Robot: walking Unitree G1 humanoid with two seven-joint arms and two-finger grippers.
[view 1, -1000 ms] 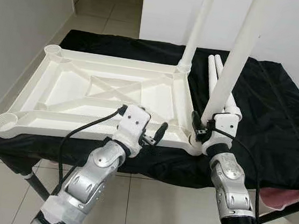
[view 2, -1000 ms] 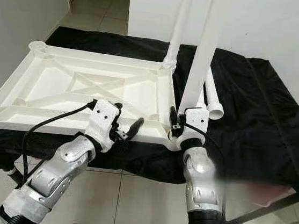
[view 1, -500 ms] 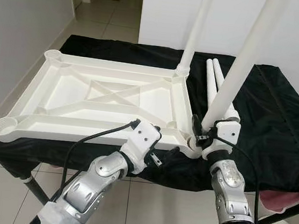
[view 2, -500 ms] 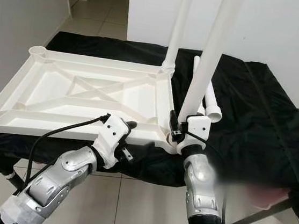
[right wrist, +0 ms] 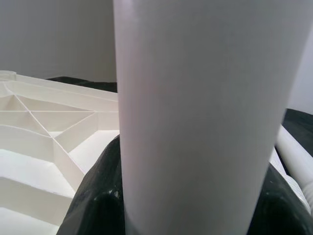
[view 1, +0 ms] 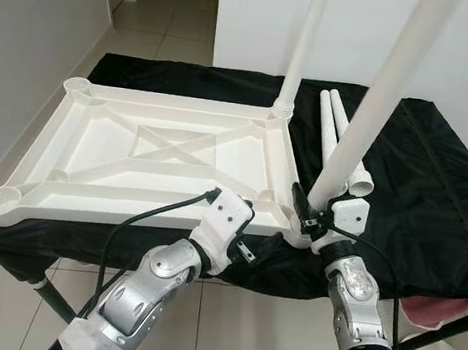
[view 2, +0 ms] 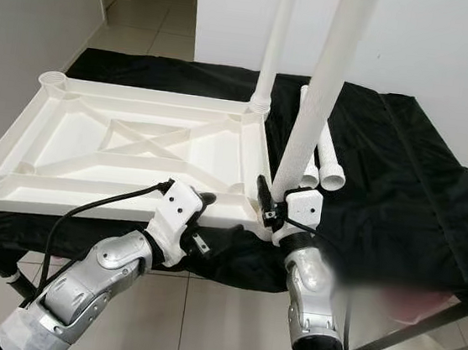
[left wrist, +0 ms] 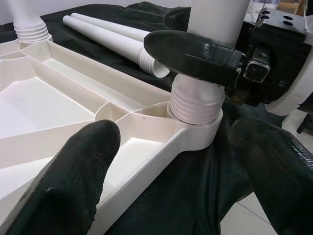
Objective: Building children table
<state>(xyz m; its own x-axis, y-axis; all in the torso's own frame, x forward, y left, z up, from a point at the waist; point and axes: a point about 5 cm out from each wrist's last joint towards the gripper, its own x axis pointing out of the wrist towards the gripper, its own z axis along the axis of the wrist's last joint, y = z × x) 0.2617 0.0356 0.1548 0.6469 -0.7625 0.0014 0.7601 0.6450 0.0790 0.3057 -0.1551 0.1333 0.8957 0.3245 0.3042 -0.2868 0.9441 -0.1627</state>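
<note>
Black cloth [view 1: 435, 189] covers the work table you look down on, with pale floor tiles [view 1: 161, 36] and a white wall [view 1: 351, 36] behind it. From left to right you can count one upside-down white tabletop [view 1: 152, 153], two legs standing in its right corners, the far leg [view 1: 303, 48] and the near leg [view 1: 367, 123], and two loose legs [view 1: 340, 136] lying on the cloth just beside. Your left gripper [left wrist: 166, 161] hangs with fingers apart at the near edge by the near-right corner socket [left wrist: 195, 105], and your right gripper [view 1: 309, 217] is clamped on the near leg just above that socket.
</note>
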